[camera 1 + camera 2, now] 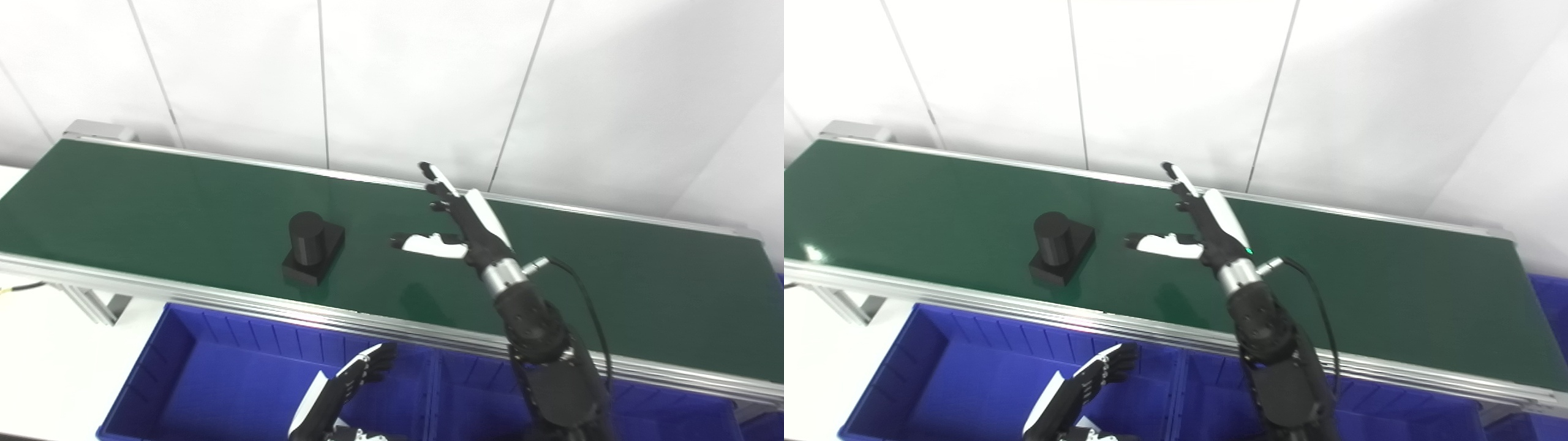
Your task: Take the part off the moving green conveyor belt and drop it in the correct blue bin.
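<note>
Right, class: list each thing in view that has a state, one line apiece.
black part: upright on the belt, untouched
green conveyor belt: carrying one part
right hand: open, above the belt, right of the part
left hand: fingers apart, holding nothing, over the left blue bin

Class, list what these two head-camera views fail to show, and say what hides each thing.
- Left hand: both views, its wrist and arm cut off by the bottom edge.
- Blue bins: near walls cut by the bottom edge; the right bin's floor is hidden by the right arm.
- Black part: its far side faces away.
- Belt motion: one still cannot show it.
</note>
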You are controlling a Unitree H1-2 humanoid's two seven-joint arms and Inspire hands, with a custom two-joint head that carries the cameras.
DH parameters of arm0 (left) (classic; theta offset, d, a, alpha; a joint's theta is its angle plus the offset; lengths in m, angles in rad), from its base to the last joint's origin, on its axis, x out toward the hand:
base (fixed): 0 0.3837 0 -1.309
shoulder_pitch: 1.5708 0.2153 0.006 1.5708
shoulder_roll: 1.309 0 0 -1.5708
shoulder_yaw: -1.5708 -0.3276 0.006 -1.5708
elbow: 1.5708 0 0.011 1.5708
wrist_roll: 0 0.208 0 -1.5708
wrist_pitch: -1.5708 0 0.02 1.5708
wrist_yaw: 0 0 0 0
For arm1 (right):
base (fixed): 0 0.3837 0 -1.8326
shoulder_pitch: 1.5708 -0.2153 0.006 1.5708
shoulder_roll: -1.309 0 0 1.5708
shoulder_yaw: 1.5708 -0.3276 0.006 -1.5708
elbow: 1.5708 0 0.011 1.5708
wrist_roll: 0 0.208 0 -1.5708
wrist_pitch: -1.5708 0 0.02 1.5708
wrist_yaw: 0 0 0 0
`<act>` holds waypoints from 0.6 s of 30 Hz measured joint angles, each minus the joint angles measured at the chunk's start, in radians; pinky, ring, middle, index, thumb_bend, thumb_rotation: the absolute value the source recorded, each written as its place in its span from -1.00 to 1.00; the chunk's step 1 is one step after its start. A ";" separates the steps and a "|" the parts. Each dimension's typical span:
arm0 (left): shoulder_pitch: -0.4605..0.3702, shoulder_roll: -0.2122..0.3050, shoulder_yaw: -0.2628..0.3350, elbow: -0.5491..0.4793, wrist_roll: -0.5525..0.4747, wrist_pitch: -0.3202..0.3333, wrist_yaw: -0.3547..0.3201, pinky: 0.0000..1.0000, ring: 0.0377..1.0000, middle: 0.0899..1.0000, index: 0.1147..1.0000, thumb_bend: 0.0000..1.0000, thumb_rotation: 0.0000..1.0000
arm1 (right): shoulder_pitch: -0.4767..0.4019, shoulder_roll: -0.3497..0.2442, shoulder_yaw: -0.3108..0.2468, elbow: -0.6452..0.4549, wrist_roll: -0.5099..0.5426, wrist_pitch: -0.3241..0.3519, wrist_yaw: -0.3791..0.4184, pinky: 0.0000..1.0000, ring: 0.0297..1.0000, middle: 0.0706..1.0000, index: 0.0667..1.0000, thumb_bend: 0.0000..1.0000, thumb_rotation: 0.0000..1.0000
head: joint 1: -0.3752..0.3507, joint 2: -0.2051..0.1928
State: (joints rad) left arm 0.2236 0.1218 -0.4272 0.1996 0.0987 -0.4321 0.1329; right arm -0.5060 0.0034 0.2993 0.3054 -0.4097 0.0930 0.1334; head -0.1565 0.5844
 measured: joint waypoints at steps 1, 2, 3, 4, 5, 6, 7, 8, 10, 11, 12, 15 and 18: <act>0.000 0.000 0.000 0.000 -0.002 0.000 0.000 0.71 0.69 0.67 0.67 0.79 -0.06 | -0.006 0.007 0.001 0.013 -0.001 0.002 -0.001 0.67 0.87 0.96 0.95 1.00 0.22 | -0.005 -0.002; 0.000 0.000 0.001 0.000 -0.003 0.000 0.000 0.71 0.69 0.67 0.67 0.78 -0.06 | -0.010 0.012 0.003 0.024 -0.003 0.002 -0.002 0.65 0.86 0.97 0.95 1.00 0.20 | -0.008 -0.002; 0.001 0.000 0.002 0.000 -0.004 0.000 0.001 0.70 0.68 0.67 0.67 0.77 -0.05 | -0.017 0.019 0.006 0.040 -0.007 0.003 -0.005 0.62 0.85 0.97 0.95 1.00 0.19 | -0.008 -0.002; 0.001 0.000 0.001 0.000 -0.004 0.000 0.005 0.69 0.67 0.66 0.66 0.76 -0.05 | -0.024 0.025 0.009 0.061 -0.014 0.005 -0.007 0.60 0.84 0.98 0.95 1.00 0.18 | -0.008 -0.003; 0.001 0.000 0.000 0.000 -0.003 0.000 0.010 0.69 0.67 0.66 0.66 0.76 -0.05 | -0.034 0.030 0.014 0.080 -0.019 0.007 -0.012 0.59 0.83 0.98 0.96 1.00 0.18 | -0.009 -0.003; 0.000 0.000 -0.001 0.000 -0.003 0.000 0.016 0.71 0.67 0.65 0.65 0.77 -0.04 | -0.042 0.034 0.020 0.095 -0.025 0.011 -0.017 0.60 0.83 0.97 0.96 1.00 0.17 | -0.009 -0.003; 0.001 0.000 -0.001 0.000 -0.004 0.000 0.020 0.71 0.67 0.65 0.65 0.77 -0.04 | -0.050 0.037 0.024 0.110 -0.032 0.011 -0.020 0.60 0.83 0.96 0.96 1.00 0.17 | -0.009 -0.003; 0.001 0.000 -0.002 0.000 -0.004 0.000 0.022 0.70 0.66 0.64 0.65 0.77 -0.05 | -0.059 0.039 0.030 0.125 -0.039 0.011 -0.022 0.59 0.82 0.96 0.97 1.00 0.16 | -0.009 -0.003; 0.001 0.001 -0.004 0.000 -0.003 0.000 0.026 0.66 0.64 0.63 0.63 0.77 -0.05 | -0.072 0.042 0.040 0.142 -0.047 0.011 -0.025 0.59 0.82 0.97 0.97 1.00 0.14 | -0.008 -0.003; 0.001 0.001 -0.008 0.000 -0.003 0.000 0.034 0.64 0.63 0.62 0.63 0.76 -0.04 | -0.079 0.044 0.044 0.153 -0.052 0.012 -0.027 0.59 0.82 0.97 0.97 1.00 0.13 | -0.008 -0.002; 0.001 0.001 -0.012 0.000 -0.003 0.000 0.041 0.64 0.63 0.62 0.62 0.76 -0.04 | -0.084 0.046 0.047 0.161 -0.056 0.012 -0.031 0.60 0.82 0.97 0.97 1.00 0.12 | -0.008 -0.002; 0.001 0.004 -0.024 0.000 -0.003 0.000 0.055 0.64 0.62 0.61 0.61 0.77 -0.05 | -0.099 0.055 0.055 0.210 -0.064 0.012 -0.046 0.63 0.82 0.95 0.95 1.00 0.09 | -0.008 0.002; 0.001 0.005 -0.034 -0.003 -0.003 0.000 0.063 0.65 0.63 0.62 0.61 0.76 -0.07 | -0.109 0.062 0.065 0.260 -0.069 0.012 -0.063 0.65 0.83 0.95 0.94 1.00 0.00 | -0.008 0.006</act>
State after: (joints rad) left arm 0.2249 0.1264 -0.4617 0.1966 0.0961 -0.4321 0.1961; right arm -0.6148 0.0658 0.3640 0.5658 -0.4788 0.1050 0.0707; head -0.1641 0.5906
